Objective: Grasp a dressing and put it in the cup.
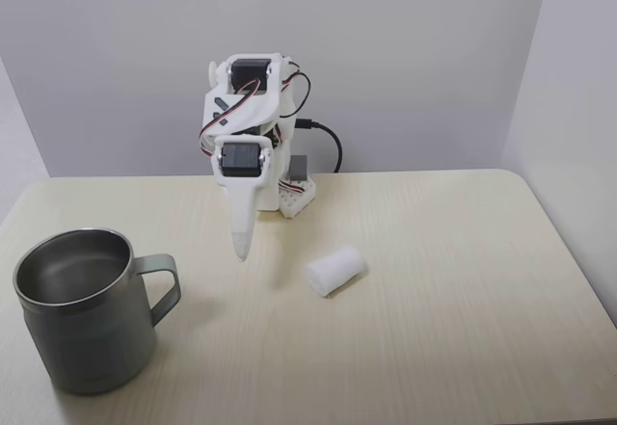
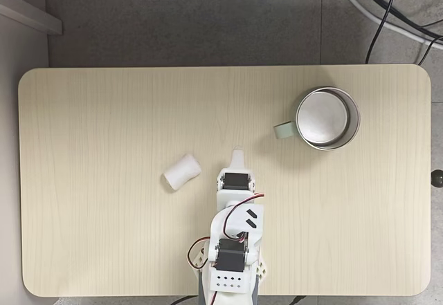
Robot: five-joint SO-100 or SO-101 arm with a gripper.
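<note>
Small white gauze dressing (image 1: pixel 336 271) (no readable writing) lies centre frame on bench (image 1: pixel 463 329); fingers (image 1: pixel 240 248) closed, empty; steel cup (image 1: pixel 82 309) lower left.

The gripper (image 1: pixel 241 249) is seen pointing down, fingers together, tip raised off the table (image 1: pixel 453 300). The dressing (image 1: pixel 336 271) lies on its side just right of it, untouched. The cup (image 1: pixel 85 309) stands upright at the left, handle turned right.
</note>
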